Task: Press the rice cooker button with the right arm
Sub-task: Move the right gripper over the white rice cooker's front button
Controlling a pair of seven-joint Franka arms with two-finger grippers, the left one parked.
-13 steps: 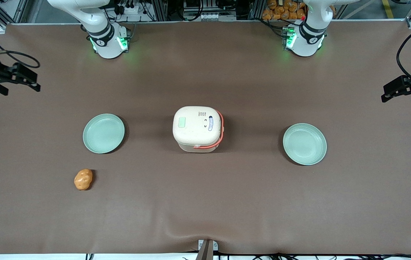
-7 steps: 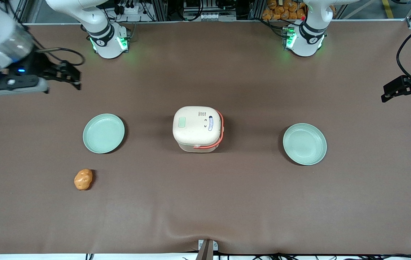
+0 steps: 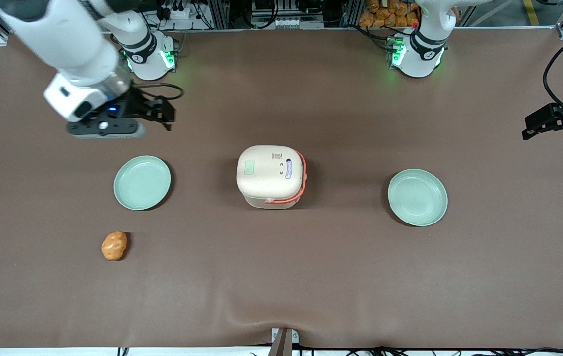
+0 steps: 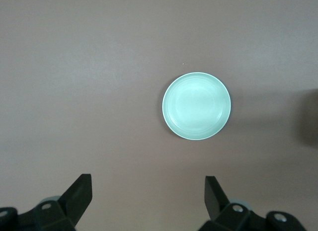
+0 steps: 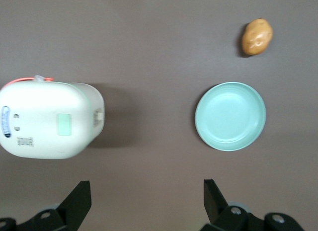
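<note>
The cream rice cooker (image 3: pixel 270 175) stands at the table's middle with its lid shut. Its coral-orange handle (image 3: pixel 303 178) is folded down on the side toward the parked arm. A pale green square button (image 3: pixel 249 167) sits on the lid. The right arm's black gripper (image 3: pixel 167 116) hangs open and empty above the table. It is toward the working arm's end from the cooker and farther from the front camera. The right wrist view shows the cooker (image 5: pixel 47 119), its button (image 5: pixel 64 124) and the open gripper (image 5: pixel 147 189) over bare cloth.
A pale green plate (image 3: pixel 142 182) lies nearer the front camera than the gripper. An orange potato-like lump (image 3: pixel 113 245) lies nearer still. A second pale green plate (image 3: pixel 417 197) lies toward the parked arm's end. Both arm bases (image 3: pixel 148 57) stand at the table's back edge.
The right arm has swung in from its end of the table toward the middle, carrying the gripper closer to the cooker. The cooker, plates and lump have not moved.
</note>
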